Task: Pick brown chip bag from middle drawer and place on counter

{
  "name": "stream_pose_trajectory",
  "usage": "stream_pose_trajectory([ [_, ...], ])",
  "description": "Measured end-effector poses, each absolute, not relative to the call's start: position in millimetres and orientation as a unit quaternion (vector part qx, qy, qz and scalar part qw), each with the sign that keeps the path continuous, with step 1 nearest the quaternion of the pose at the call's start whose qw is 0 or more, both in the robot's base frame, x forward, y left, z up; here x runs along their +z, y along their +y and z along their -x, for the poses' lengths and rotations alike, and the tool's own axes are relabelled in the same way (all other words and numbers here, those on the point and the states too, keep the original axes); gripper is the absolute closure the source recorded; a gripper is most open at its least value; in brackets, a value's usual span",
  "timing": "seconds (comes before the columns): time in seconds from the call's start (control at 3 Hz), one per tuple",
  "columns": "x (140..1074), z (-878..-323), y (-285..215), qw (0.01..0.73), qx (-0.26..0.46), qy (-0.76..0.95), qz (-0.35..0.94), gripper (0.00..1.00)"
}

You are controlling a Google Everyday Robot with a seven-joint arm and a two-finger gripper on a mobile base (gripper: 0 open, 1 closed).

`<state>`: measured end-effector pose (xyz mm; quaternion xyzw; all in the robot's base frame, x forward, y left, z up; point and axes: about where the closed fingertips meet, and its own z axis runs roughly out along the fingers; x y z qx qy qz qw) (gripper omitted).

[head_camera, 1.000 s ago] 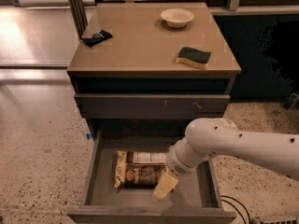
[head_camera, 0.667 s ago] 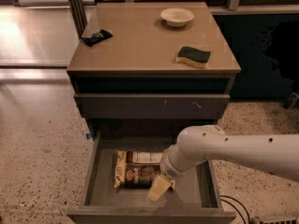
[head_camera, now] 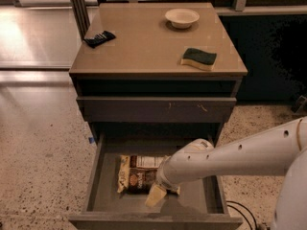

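The brown chip bag [head_camera: 135,174] lies flat on the floor of the open middle drawer [head_camera: 194,202], left of centre, with its white label facing up. My white arm reaches in from the right. My gripper [head_camera: 155,195] hangs low inside the drawer at the bag's near right corner, overlapping its edge. I cannot tell whether it touches the bag. The tan counter [head_camera: 144,42] is the cabinet's top, above and behind the drawer.
On the counter are a white bowl [head_camera: 182,17] at the back, a green and yellow sponge [head_camera: 198,58] at the right and a small black packet [head_camera: 99,38] at the left. A closed drawer front with pale scratches [head_camera: 158,109] sits above the open drawer. Speckled floor surrounds the cabinet.
My arm has swung left and lower into the drawer, bringing the gripper closer to the bag's near right corner. The bag has not moved.
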<state>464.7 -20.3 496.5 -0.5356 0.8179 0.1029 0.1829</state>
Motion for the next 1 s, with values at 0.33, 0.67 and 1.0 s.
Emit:
stream_pose_trajectory([
  [0.33,478,-487,-17,0.191,0.092,0.841,0.497,0.00],
  [0.67,477,-487,-18,0.193,0.093,0.841,0.497,0.00],
  [1.0,461,-492,-4,0.196,0.126,0.840,0.489,0.00],
])
